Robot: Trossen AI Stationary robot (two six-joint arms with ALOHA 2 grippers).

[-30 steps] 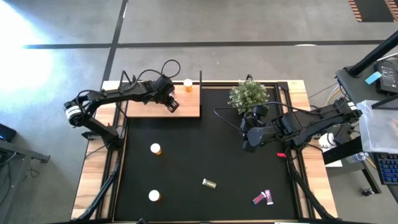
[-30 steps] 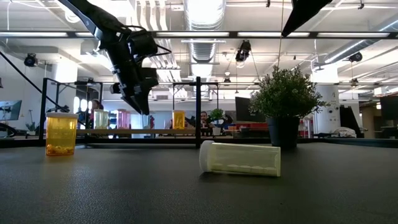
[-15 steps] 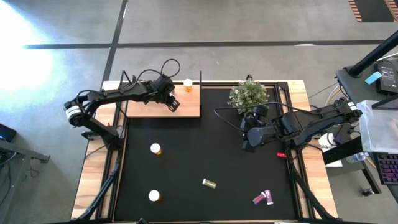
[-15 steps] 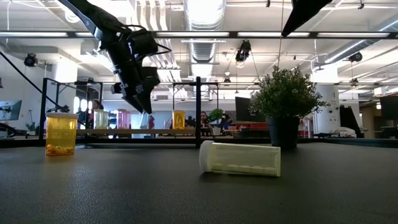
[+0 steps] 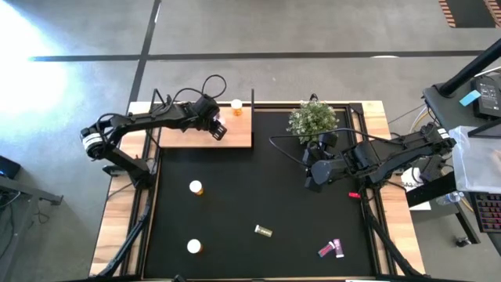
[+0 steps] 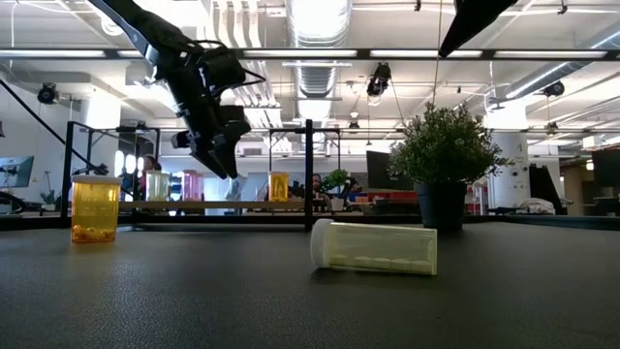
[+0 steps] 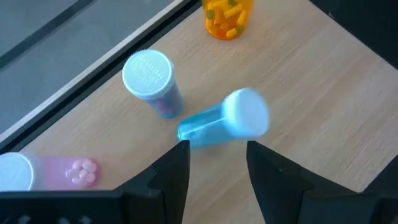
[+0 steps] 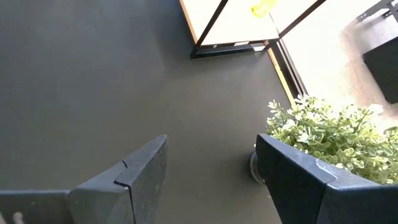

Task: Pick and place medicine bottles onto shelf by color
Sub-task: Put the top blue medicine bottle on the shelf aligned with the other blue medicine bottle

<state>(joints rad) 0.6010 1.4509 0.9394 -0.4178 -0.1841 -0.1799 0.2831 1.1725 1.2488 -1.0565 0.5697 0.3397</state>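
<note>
Blue plastic shows between the spread fingers of the left claw [image 7: 216, 163]: we find a blue bottle [image 7: 225, 122] lying tipped on the shelf [image 7: 323, 81], just beyond the fingertips, not pinched. Beside it stands a second white-capped bottle [image 7: 151, 81]; an orange bottle [image 7: 227, 16] and a pink bottle [image 7: 43, 172] sit further off on the same board. We note the right claw [image 5: 313, 177] waiting over the black surface [image 5: 235, 204] near the plant [image 5: 312, 118], fingers apart, empty.
</note>
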